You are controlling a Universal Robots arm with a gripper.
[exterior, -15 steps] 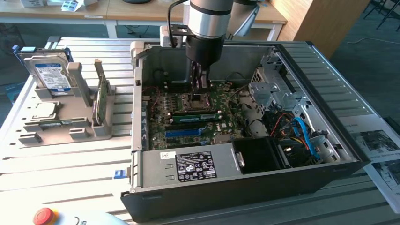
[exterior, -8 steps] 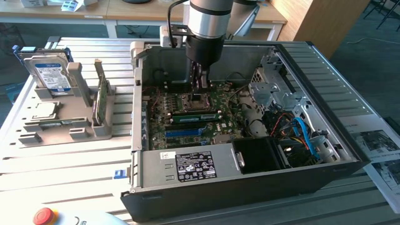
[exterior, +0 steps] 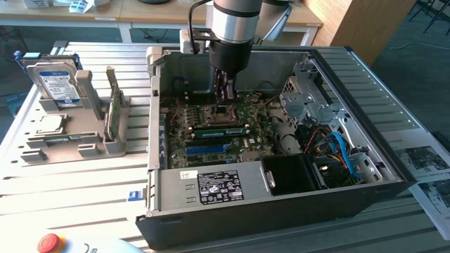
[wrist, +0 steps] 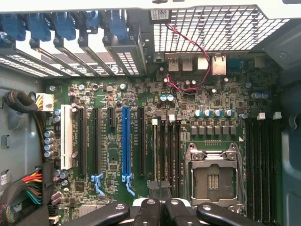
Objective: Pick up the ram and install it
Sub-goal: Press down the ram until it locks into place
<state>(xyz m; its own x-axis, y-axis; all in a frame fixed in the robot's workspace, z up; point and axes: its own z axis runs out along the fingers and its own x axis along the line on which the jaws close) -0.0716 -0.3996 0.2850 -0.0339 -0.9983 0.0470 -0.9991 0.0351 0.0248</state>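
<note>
A long green ram (exterior: 221, 131) lies seated in a slot on the motherboard, right beside the CPU socket (exterior: 223, 112). In the wrist view it is a thin edge (wrist: 155, 150) in the slot row next to the socket (wrist: 214, 176). My gripper (exterior: 226, 96) hangs inside the open computer case just above the socket and the slots. It is shut, its black fingers (wrist: 148, 212) pressed together with nothing between them. A second, similar green stick (exterior: 114, 112) stands upright in the grey holder (exterior: 70, 145) at the exterior view's left.
A silver hard drive (exterior: 52, 79) with a blue-white label stands in the holder. The case walls (exterior: 156, 105), the power supply (exterior: 214, 185), the drive cage (exterior: 309, 100) and loose cables (exterior: 341, 150) crowd the board. A red stop button (exterior: 49, 242) sits at the table's front.
</note>
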